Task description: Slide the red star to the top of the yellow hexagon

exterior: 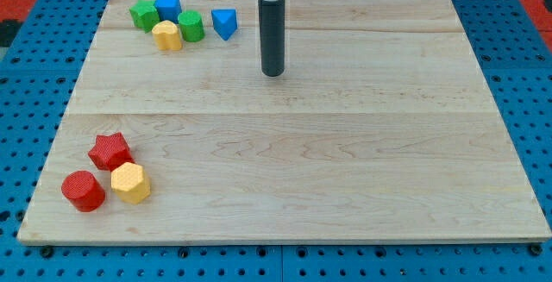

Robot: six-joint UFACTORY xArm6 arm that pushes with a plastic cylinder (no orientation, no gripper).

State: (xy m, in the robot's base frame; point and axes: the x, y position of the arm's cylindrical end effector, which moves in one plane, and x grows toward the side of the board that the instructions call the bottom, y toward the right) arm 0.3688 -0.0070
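The red star [110, 151] lies near the board's lower left, touching the upper left side of the yellow hexagon [130, 183]. A red cylinder [83, 191] lies just left of the hexagon. My tip [272, 72] is on the board at the upper middle, far up and to the right of the red star and the hexagon, and a little right of the upper-left group of blocks.
At the upper left sits a group: a green block [144, 14], a blue block [168, 7], a yellow block [167, 35], a green cylinder [191, 26] and a blue block [224, 23]. The wooden board [345, 170] rests on a blue pegboard.
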